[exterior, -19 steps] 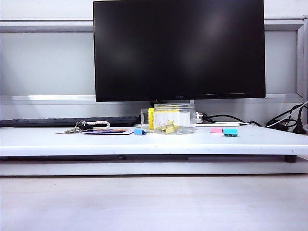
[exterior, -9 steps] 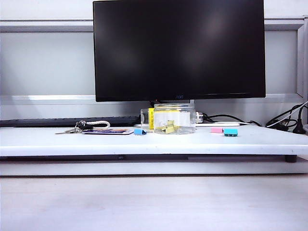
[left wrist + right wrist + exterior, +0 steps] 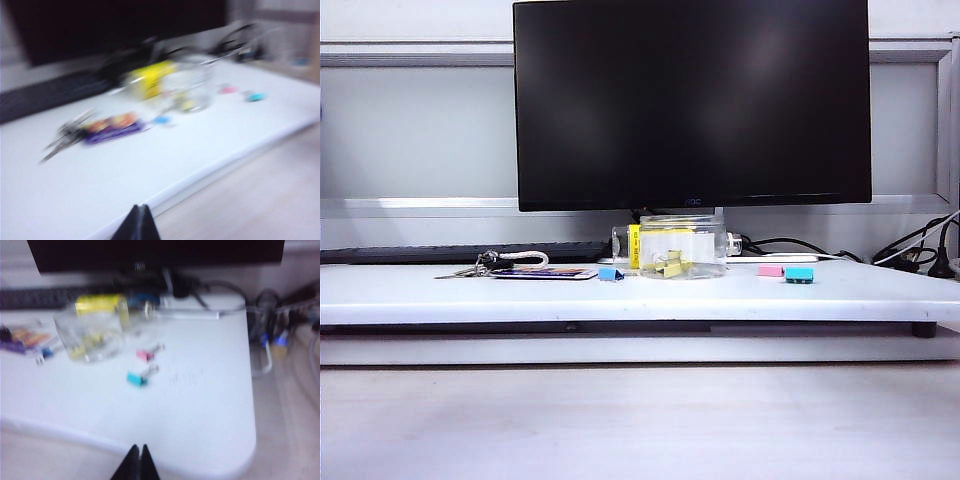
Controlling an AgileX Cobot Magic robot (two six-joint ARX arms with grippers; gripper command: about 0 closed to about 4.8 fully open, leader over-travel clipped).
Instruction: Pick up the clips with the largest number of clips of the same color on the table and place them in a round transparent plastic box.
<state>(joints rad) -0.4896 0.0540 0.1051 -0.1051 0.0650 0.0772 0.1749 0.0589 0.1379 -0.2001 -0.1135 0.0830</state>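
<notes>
Pale-yellow clips (image 3: 669, 265) inside the round transparent plastic box (image 3: 681, 246), at the centre of the white counter (image 3: 620, 296), below the dark monitor (image 3: 691, 103). Small blue clip (image 3: 610, 274) just left of the box; pink clip (image 3: 770, 270) and teal clip (image 3: 799, 274) close together to its right. Keys (image 3: 470, 268) and a colourful card (image 3: 544, 272) further left. Left tool (image 3: 138, 223) pressed together, empty, off the near counter edge. Right tool (image 3: 137, 463) likewise pressed together, empty, in front of the counter's near edge. Both wrist views blurred.
</notes>
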